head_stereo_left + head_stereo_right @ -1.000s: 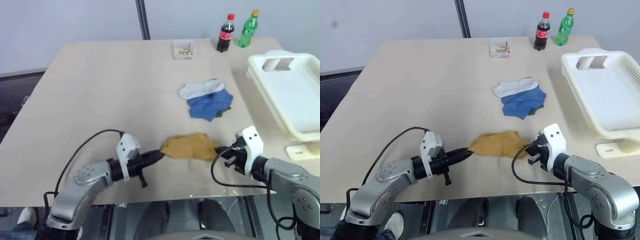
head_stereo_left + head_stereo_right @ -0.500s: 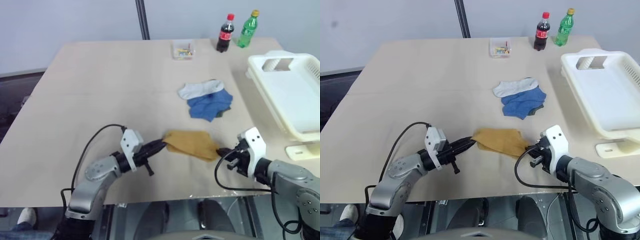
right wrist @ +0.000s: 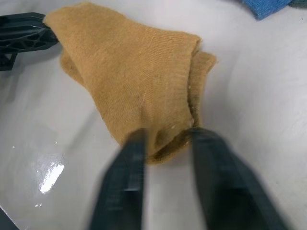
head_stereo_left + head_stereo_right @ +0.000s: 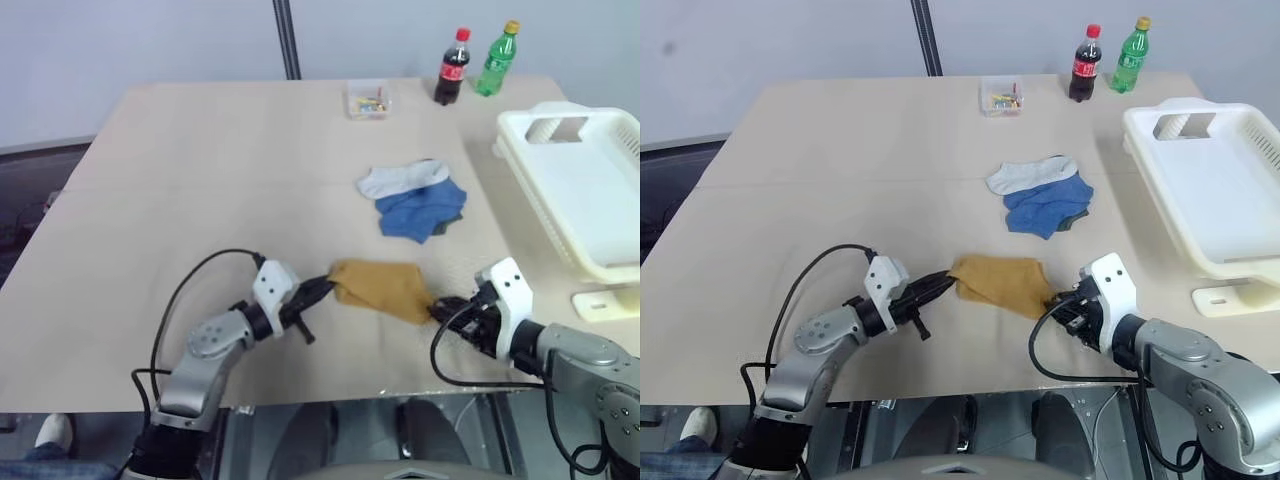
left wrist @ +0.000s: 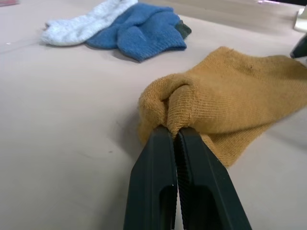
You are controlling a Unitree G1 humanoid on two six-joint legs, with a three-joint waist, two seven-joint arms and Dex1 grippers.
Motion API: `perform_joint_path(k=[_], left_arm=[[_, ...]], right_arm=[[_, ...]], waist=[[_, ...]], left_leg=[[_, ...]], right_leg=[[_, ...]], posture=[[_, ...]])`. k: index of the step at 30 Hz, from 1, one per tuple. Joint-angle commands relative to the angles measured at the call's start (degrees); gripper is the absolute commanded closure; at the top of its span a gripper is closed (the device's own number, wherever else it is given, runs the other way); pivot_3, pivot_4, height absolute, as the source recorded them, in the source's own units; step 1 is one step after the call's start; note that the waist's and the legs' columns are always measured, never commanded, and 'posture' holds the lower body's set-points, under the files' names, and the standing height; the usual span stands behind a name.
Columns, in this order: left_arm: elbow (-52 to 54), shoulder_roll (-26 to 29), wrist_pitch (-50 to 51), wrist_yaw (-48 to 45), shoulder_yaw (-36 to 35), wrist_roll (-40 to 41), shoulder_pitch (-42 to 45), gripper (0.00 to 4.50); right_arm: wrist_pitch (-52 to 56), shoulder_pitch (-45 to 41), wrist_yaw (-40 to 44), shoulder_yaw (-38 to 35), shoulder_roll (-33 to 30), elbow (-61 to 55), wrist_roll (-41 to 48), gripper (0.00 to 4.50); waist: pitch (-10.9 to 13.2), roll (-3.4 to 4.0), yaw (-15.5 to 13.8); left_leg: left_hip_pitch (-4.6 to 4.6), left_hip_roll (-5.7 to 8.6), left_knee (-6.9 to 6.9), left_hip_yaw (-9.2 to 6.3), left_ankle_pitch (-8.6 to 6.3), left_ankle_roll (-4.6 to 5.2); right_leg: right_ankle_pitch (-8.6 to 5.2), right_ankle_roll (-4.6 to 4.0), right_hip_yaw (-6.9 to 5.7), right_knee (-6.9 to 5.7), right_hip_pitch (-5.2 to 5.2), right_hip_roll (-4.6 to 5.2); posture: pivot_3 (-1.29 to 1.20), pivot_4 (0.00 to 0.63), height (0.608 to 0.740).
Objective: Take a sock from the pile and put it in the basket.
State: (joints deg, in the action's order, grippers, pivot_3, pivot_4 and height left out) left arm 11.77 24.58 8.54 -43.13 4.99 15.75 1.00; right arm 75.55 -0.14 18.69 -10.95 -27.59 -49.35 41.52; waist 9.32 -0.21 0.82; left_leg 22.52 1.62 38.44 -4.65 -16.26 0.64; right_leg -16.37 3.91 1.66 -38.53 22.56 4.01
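Left gripper (image 5: 175,136) was clamped on one end of the mustard sock (image 4: 382,288), which lay on the table (image 4: 200,170) apart from the pile (image 4: 412,197). Right gripper (image 3: 165,139) fingers were spread astride the sock's other end, apparently without pinching it. The basket (image 4: 580,190) was positioned at the right edge.

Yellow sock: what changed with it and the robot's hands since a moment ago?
The right gripper has opened and let go of the yellow sock; its fingers now stand apart at the sock's end. The left gripper stays shut on the other end and has pushed it slightly toward the right gripper, so the sock bunched up. The pile, basket and bottles stayed put.
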Motion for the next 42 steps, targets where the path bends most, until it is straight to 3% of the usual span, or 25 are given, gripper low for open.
perform_joint_path(k=[1, 4, 8, 12, 15, 18, 22, 24, 30, 39, 42], left_arm=[[2.12, 0.8, 0.57, -1.21, 0.43, 0.82, -0.99, 4.5], [2.67, 1.08, 1.9, -1.69, 0.17, 1.87, -1.71, 4.5], [2.84, 0.9, 2.92, -1.33, -0.11, 2.25, -1.64, 4.5], [3.58, 0.24, 6.8, -0.89, -0.24, 4.46, -1.43, 4.5], [4.07, 0.33, 8.72, -0.86, -0.46, 5.57, -0.92, 4.5], [4.69, 0.29, 8.64, -0.99, -0.5, 5.95, -0.75, 3.48], [5.58, -0.55, 7.81, 0.35, -1.68, 6.25, -0.73, 1.56], [7.04, -1.29, 9.76, 0.44, -4.44, 10.65, -0.88, 0.65], [5.93, 1.31, 16.0, 0.92, -11.16, 17.02, -0.77, 0.65], [4.47, 4.65, 28.85, 2.89, -5.68, 15.88, -0.78, 0.65], [3.05, 5.62, 27.69, 3.78, -2.61, 11.06, 1.69, 0.65]], right_arm=[[-3.82, -1.43, 0.66, -2.47, -1.61, -1.16, 0.06, 1.68], [-10.39, -4.55, 0.94, -0.53, -1.38, -0.48, -2.02, 1.68], [-18.96, -4.88, 1.05, 10.78, -2.15, 1.53, -9.4, 1.68], [-34.8, -5.23, 4.5, 22.58, -4.08, 9.73, -21.55, 1.68], [-39.87, -7.12, 5.37, 26.51, -2.8, 15.38, -25.46, 1.68], [-41.94, -8.71, 6.57, 28.42, -1.84, 19.03, -27.67, 1.6], [-42.06, -9.8, 8.54, 30.44, -2.57, 23.2, -30.62, 1.6], [-42.23, -9.91, 9.49, 31.26, -3.43, 25.07, -32.34, 1.6], [-42.55, -9.77, 10.61, 31.15, -3.78, 27.43, -34.84, 1.6], [-42.75, -9.73, 10.75, 30.87, -2.32, 27.7, -36.26, 1.6], [-42.09, -9.64, 10.63, 31.02, -1.67, 26.84, -36.13, 1.6]], waist=[[0.0, 0.0, 0.08], [-0.01, 0.01, 0.23], [-0.01, 0.01, 0.1], [-0.02, -0.01, 0.13], [-0.03, -0.03, 0.17], [-0.03, -0.03, 0.16], [-0.04, -0.04, 0.02], [-0.04, -0.05, 0.0], [-0.16, -0.12, 0.02], [-0.32, -0.18, -0.14], [-0.69, 0.0, -0.11]], left_leg=[[0.0, 0.0, 0.0, 0.01, 0.0, 0.0], [-0.02, 0.01, 0.0, 0.03, 0.0, 0.0], [-0.02, -0.02, 0.0, -0.04, 0.0, -0.01], [-0.01, 0.0, 0.02, 0.01, 0.01, -0.02], [-0.02, 0.04, 0.04, 0.0, 0.04, -0.07], [-0.02, -0.02, 0.03, -0.02, 0.13, -0.23], [-0.01, -0.05, 0.03, -0.01, 0.13, -0.24], [-0.01, -0.04, 0.04, -0.02, 0.13, -0.23], [-0.08, -0.12, 0.03, -0.02, 0.12, -0.22], [-0.82, -0.09, -0.06, -0.17, -0.01, 0.0], [-0.86, -0.08, -0.06, -0.2, -0.01, 0.0]], right_leg=[[0.0, 0.0, 0.0, 0.0, 0.0, 0.0], [0.0, 0.0, 0.02, 0.0, 0.0, 0.0], [0.0, 0.0, -0.04, -0.01, 0.0, -0.04], [0.0, 0.0, -0.01, 0.01, -0.02, 0.03], [0.0, 0.01, -0.01, 0.01, -0.02, 0.03], [0.0, 0.01, -0.02, -0.02, -0.01, 0.0], [0.0, 0.01, -0.01, 0.0, -0.01, 0.02], [0.0, 0.01, -0.01, 0.01, -0.02, 0.03], [0.0, 0.0, -0.03, -0.01, -0.06, -0.01], [-0.01, 0.0, -0.16, 0.24, -0.91, 0.01], [-0.01, 0.0, -0.19, 0.25, -0.96, 0.02]], posture=[[0.0, 0.15, 0.74], [0.0, 0.15, 0.74], [0.0, 0.15, 0.74], [0.0, 0.15, 0.74], [0.0, 0.15, 0.74], [0.0, 0.15, 0.74], [0.0, 0.15, 0.74], [0.0, 0.15, 0.74], [0.0, 0.15, 0.74], [0.0, 0.15, 0.74], [0.0, 0.15, 0.74]])
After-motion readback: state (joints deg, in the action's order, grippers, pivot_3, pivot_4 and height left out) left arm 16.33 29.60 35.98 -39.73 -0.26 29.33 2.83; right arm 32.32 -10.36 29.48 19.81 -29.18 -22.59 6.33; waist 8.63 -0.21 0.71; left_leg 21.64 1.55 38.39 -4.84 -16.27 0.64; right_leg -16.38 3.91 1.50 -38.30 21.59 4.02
